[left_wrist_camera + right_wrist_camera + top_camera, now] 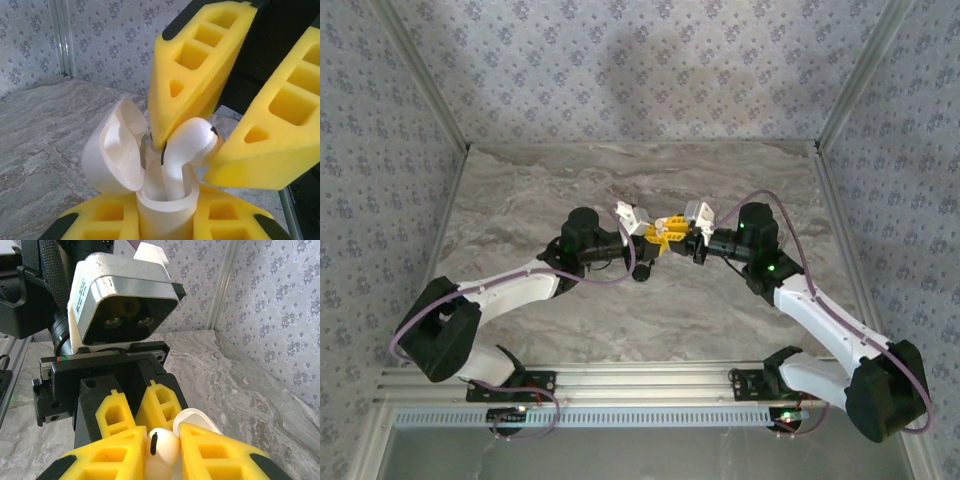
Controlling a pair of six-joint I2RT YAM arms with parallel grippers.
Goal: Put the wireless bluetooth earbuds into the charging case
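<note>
My left gripper is shut on the white charging case, which it holds upright with its lid swung open to the left. From above, my right gripper is part open around a white earbud; the earbud's stem reaches down into the case's right-hand socket and its head is still above the rim. In the right wrist view the earbud sits between my right gripper's yellow fingers, with the lid just behind. The two grippers meet tip to tip at mid-table: left, right.
A small black round object hangs from the left arm's wrist. Patterned walls with metal corner posts close off the back and both sides.
</note>
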